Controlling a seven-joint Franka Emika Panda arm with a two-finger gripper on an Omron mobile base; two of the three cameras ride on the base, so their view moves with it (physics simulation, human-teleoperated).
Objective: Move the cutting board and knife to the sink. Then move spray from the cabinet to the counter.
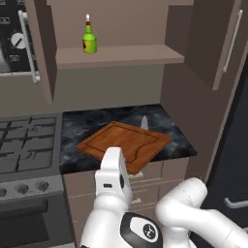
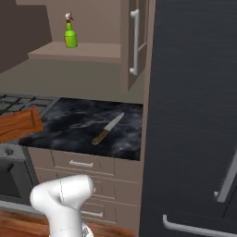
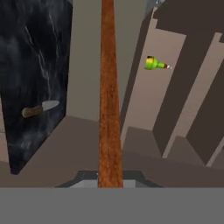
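My gripper [image 3: 109, 177] is shut on the near edge of the reddish-brown cutting board [image 1: 123, 141], which shows edge-on as a narrow strip in the hand view. The board [image 2: 18, 122] hangs tilted just above the black marble counter [image 1: 82, 126], toward its stove side. The knife [image 2: 107, 129] lies flat on the counter [image 2: 69, 125], blade pointing to the back wall, apart from the board. The green spray [image 1: 88, 36] stands upright on the shelf of the open brown cabinet [image 1: 121, 55]. The sink is out of view.
A gas stove [image 1: 26, 140] with front knobs adjoins the counter on the left. A tall black fridge [image 2: 194, 115] walls off the right side. The cabinet door [image 2: 134, 41] stands open above the counter's right end. Drawers [image 2: 81, 163] with silver handles sit below.
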